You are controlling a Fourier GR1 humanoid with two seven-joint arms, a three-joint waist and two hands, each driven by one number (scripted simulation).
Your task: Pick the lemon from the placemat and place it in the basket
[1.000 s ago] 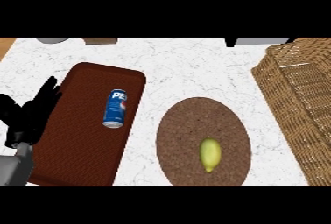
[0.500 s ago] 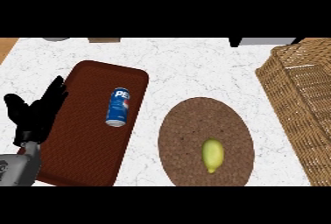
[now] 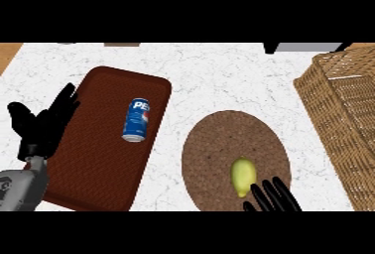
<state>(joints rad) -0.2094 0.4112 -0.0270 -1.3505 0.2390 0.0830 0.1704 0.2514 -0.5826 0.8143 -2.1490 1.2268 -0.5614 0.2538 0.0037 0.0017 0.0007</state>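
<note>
A yellow lemon [image 3: 243,175] lies on the round brown woven placemat [image 3: 227,134], toward its lower right. The wicker basket [image 3: 344,114] stands at the right edge of the counter. My right hand [image 3: 274,198] comes up from the lower edge, fingers straight and open, its tips just below and right of the lemon, apart from it. At the left edge my left hand [image 3: 44,124] rests open with fingers up, over the edge of the brown tray.
A long dark brown tray [image 3: 88,173] lies at the left with a blue soda can [image 3: 136,119] on its side. Dark objects show at the counter's far edge [image 3: 293,47]. White marble counter [image 3: 219,74] stretches between tray, placemat and basket.
My right hand has entered from the lower edge, just below the lemon. The view has shifted slightly, so everything sits a little further right. The left hand keeps its pose.
</note>
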